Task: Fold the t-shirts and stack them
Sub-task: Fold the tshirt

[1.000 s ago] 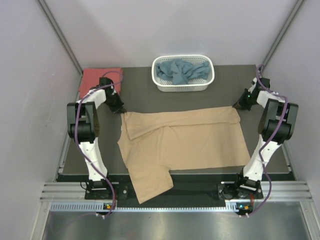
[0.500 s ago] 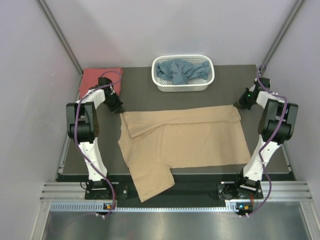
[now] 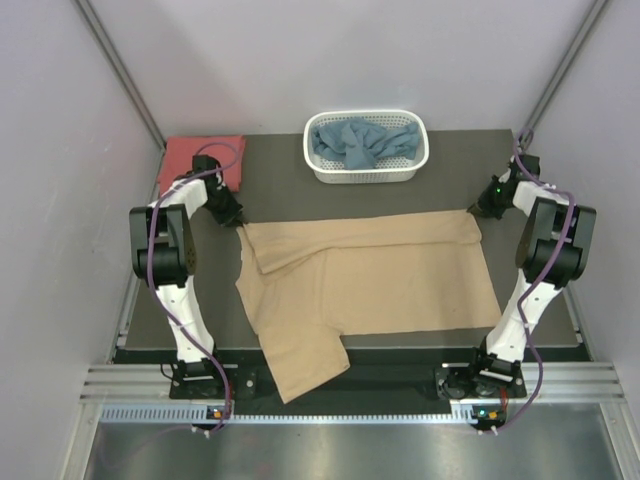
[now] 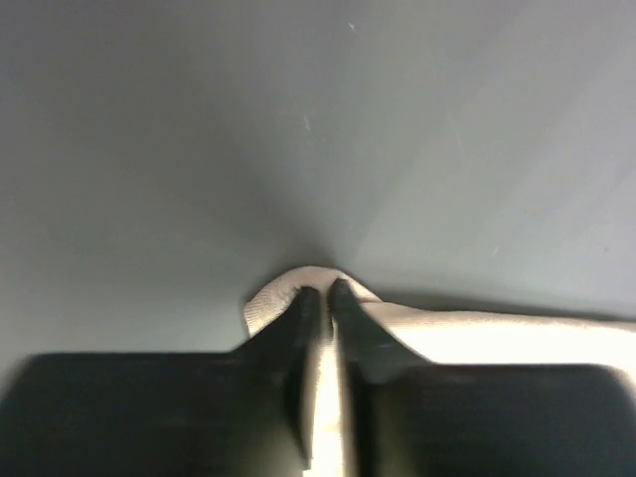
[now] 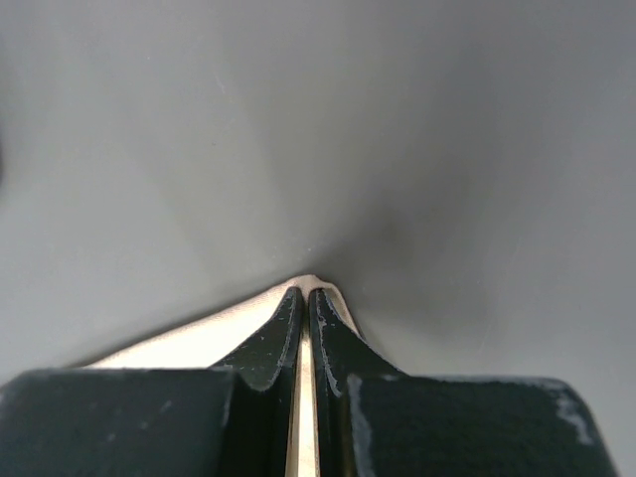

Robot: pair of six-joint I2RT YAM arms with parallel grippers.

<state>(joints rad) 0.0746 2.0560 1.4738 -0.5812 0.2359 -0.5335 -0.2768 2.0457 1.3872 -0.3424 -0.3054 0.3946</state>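
The left gripper (image 4: 320, 294) pinches one far corner of the tan t-shirt (image 3: 390, 270), jaws a sliver apart. The right gripper (image 5: 303, 294) is clamped tight on the other far corner. The shirt lies spread across the table (image 3: 280, 185).

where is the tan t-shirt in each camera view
top external: tan t-shirt spread across the middle of the table, a flap over the near edge
left wrist: tan t-shirt bottom centre to right, corner between the left gripper fingers
right wrist: tan t-shirt bottom left to centre, corner between the right gripper fingers
shared landmark: the dark table under the cloth
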